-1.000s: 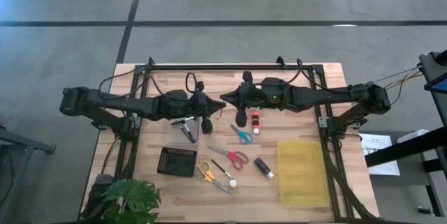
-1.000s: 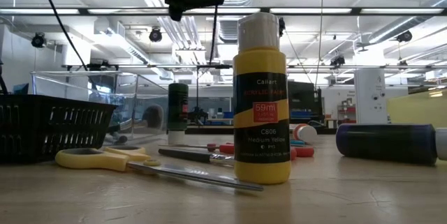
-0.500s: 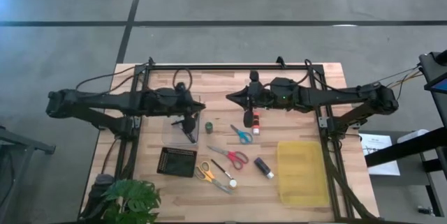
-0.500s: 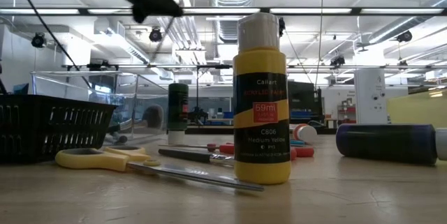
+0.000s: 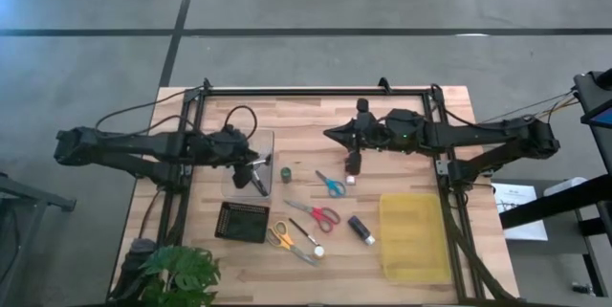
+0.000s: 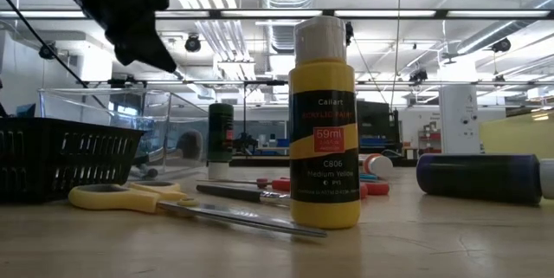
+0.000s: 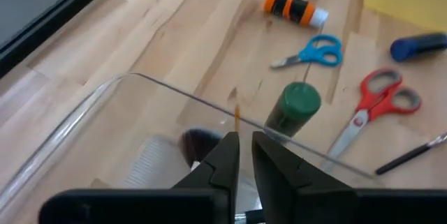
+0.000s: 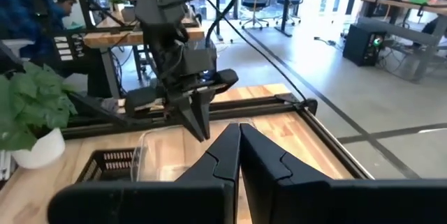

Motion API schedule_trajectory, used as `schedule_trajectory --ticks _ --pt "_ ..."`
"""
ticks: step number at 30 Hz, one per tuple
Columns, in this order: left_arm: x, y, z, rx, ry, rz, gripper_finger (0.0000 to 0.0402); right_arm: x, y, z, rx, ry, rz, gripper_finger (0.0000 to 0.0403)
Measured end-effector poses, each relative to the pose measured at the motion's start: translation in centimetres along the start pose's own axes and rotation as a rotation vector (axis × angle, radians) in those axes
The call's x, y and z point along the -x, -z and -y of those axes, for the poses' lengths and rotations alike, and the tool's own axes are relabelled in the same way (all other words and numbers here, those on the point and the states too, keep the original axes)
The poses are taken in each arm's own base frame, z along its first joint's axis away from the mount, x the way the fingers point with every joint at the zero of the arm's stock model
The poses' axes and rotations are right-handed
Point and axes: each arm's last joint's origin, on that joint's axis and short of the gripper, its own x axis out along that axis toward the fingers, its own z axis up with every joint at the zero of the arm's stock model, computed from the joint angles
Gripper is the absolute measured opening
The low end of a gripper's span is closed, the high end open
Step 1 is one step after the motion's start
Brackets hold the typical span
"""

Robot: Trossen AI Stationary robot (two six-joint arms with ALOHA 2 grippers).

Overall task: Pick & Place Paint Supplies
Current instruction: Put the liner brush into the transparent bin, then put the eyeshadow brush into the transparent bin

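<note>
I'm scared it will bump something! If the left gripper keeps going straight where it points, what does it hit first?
Probably the clear bin. The left gripper points down into it, toward its far wall; the green paint pot stands just beyond. Depth is hard to judge.

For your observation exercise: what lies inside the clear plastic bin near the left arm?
Inside the clear bin, a dark-bristled brush lies on the floor, its bristle end showing. The left pincer hangs just above it, covering the handle and anything else beneath. The green paint pot stands outside the wall.
</note>
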Motion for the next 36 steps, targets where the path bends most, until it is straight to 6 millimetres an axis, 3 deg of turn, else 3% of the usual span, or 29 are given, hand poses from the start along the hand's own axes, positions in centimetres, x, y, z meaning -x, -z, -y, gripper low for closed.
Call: schedule_trajectory --ticks 9,14,24,36 --pt "-0.4 0.3 0.0 -0.116 0.008 0.016 0.0056 1.2 1.8 0.2 -0.03 -0.026 -0.074 0.0009" --pt "-0.1 -1.4 0.5 -0.186 0.041 0.191 0.0057 0.6 4.4 -0.4 -0.083 -0.117 -0.212 0.0009" --pt "0.9 -4.2 1.1 -0.211 0.085 0.499 0.0058 -1.2 9.3 -4.5 -0.187 -0.212 -0.374 0.0009" --pt "1.4 -4.8 1.4 -0.207 0.152 0.574 0.0058 -3.4 10.5 -8.9 -0.303 -0.214 -0.457 0.0009"
